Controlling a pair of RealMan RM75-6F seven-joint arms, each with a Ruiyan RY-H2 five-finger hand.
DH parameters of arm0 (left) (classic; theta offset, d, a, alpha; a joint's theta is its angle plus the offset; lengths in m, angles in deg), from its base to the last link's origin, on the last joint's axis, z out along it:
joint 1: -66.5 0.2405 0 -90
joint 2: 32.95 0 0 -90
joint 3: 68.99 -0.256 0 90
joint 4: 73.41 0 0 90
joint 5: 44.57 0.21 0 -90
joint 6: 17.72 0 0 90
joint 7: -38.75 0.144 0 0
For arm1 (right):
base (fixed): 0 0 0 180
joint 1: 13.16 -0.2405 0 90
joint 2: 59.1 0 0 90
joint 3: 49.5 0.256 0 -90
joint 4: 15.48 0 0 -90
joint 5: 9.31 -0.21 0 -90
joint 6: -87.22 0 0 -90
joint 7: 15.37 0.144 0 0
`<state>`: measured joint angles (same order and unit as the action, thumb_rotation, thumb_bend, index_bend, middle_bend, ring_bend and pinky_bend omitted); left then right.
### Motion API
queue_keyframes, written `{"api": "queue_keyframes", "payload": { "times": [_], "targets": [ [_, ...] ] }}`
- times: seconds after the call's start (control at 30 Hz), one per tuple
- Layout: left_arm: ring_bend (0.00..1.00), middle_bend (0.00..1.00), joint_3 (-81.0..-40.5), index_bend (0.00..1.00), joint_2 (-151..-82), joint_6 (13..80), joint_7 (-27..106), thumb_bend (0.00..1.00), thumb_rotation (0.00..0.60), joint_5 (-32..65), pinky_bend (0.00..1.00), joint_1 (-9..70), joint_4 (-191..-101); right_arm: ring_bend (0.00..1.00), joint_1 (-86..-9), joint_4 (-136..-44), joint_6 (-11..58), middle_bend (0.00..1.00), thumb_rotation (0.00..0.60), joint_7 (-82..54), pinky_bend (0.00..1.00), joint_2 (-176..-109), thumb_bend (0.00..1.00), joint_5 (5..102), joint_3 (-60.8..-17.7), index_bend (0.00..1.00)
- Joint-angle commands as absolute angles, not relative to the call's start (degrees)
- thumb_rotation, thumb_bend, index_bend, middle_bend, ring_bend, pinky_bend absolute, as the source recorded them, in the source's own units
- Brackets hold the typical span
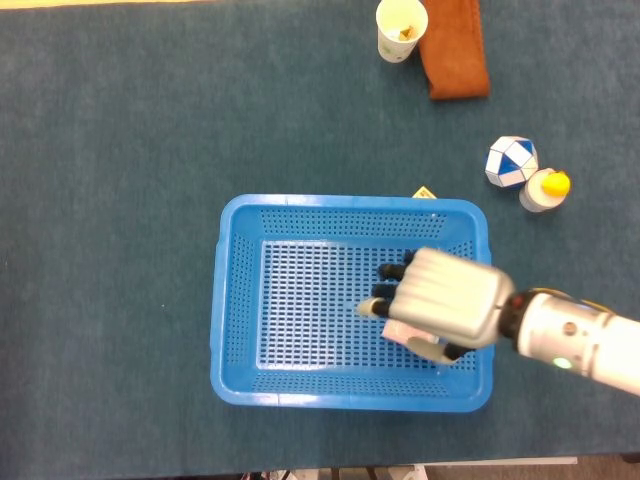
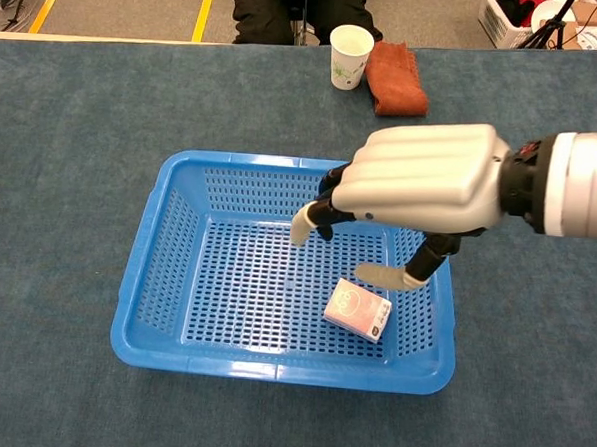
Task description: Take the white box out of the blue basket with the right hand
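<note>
Chest view shows the right hand [image 2: 420, 190] hanging over the blue basket [image 2: 146, 266], with its fingers spread apart and nothing in them. The thumb sticks out low, but still well above the white box [image 2: 357, 310] (it doesn't touch, there is a clear gap). The white box lies flat on the basket floor, near the front right corner, close to the right wall.

From the head view, the right hand [image 1: 445, 300] covers most of the white box [image 1: 405, 333], so only a small edge peeks out under it. That means the box sits right below the hand, a bit toward the front of the basket. The box is turned a little, with its long side running from back-left to front-right.

The left hand is not seen in either view, so the right hand is the only one near. I think it needs to go down and close on the box's two long sides.
</note>
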<state>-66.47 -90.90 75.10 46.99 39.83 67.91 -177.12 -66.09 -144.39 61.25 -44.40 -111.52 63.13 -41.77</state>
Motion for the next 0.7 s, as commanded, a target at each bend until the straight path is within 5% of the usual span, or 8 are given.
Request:
{"api": "queue_keyframes", "payload": {
  "times": [0.03, 0.17, 0.37, 0.7],
  "targets": [
    [0.23, 0.34, -66.4, 0.31, -91.0, 75.2, 47.2, 0.25, 0.600, 39.6, 0.23, 68.0, -177.2, 0.22, -70.0, -142.7, 62.6, 0.35, 0.417, -48.1, 0.41, -114.4, 0.50, 58.5, -44.3, 0.23],
    [0.23, 0.34, -66.2, 0.31, -91.3, 75.1, 47.5, 0.25, 0.600, 39.4, 0.23, 68.0, -177.2, 0.22, -73.2, -141.2, 61.9, 0.37, 0.410, -51.0, 0.41, -116.5, 0.51, 54.2, -47.6, 0.23],
    [0.23, 0.34, -66.1, 0.31, -91.8, 75.0, 48.3, 0.25, 0.600, 39.0, 0.23, 68.1, -177.4, 0.23, -78.4, -138.8, 60.7, 0.38, 0.287, -54.3, 0.41, -119.7, 0.62, 47.6, -52.5, 0.23],
    [0.23, 0.34, -66.2, 0.31, -92.2, 75.5, 49.6, 0.25, 0.600, 38.6, 0.23, 68.6, -178.0, 0.25, -86.5, -135.6, 59.0, 0.40, 0.280, -57.5, 0.41, -125.1, 0.66, 39.5, -59.6, 0.25]
  ]
}}
